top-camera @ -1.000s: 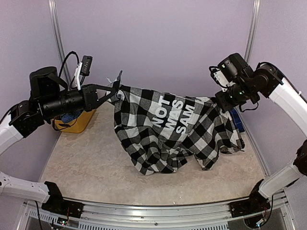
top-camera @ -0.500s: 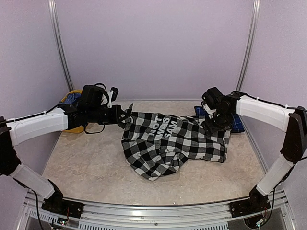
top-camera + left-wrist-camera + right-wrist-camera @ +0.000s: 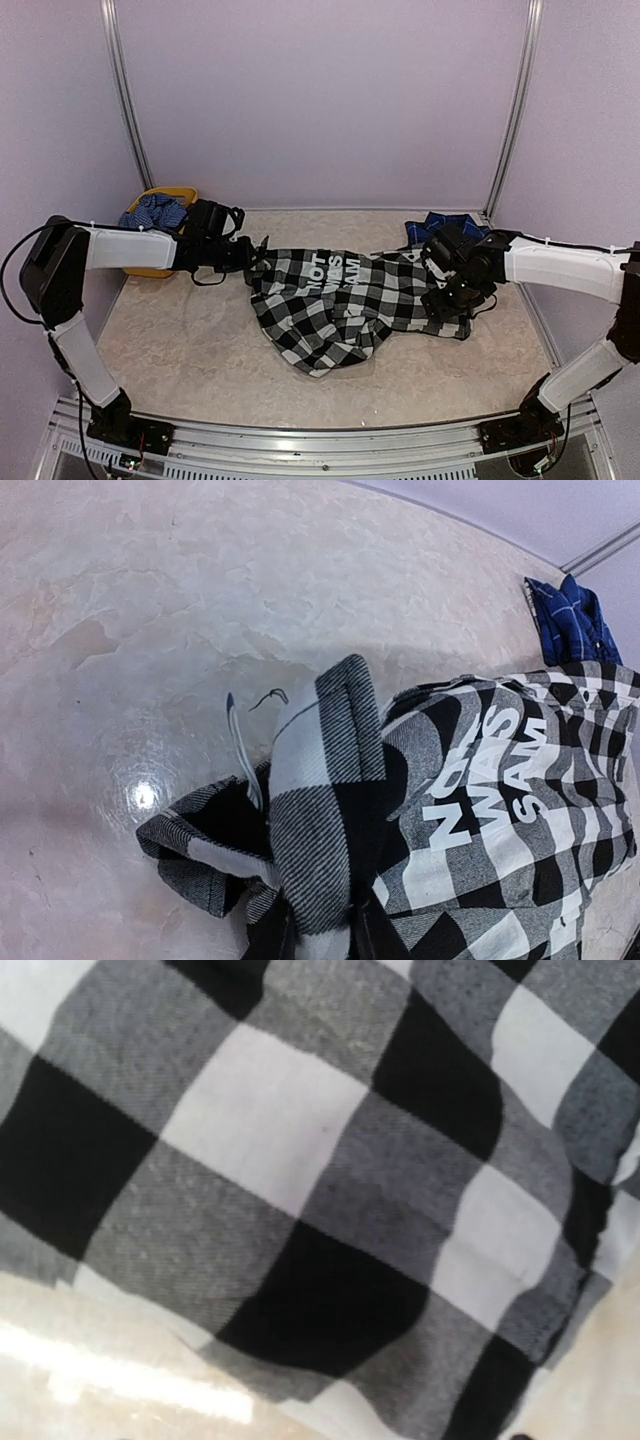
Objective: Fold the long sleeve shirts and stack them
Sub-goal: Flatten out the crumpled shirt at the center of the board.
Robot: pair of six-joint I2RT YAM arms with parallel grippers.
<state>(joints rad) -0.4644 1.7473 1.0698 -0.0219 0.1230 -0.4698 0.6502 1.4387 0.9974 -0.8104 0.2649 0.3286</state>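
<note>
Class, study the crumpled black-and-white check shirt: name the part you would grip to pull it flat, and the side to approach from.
Probably the near corner of the check shirt: it juts out alone onto the table toward the arms' bases, so come in low from the near side.

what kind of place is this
Probably a robot lab test booth: plain lilac walls with metal posts, a left arm and right arm mounted on a rail, a checked shirt between them.

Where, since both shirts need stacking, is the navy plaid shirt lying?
In the top view, the navy plaid shirt lies folded at the far right by the back wall, just beyond the right end of the check shirt.
</note>
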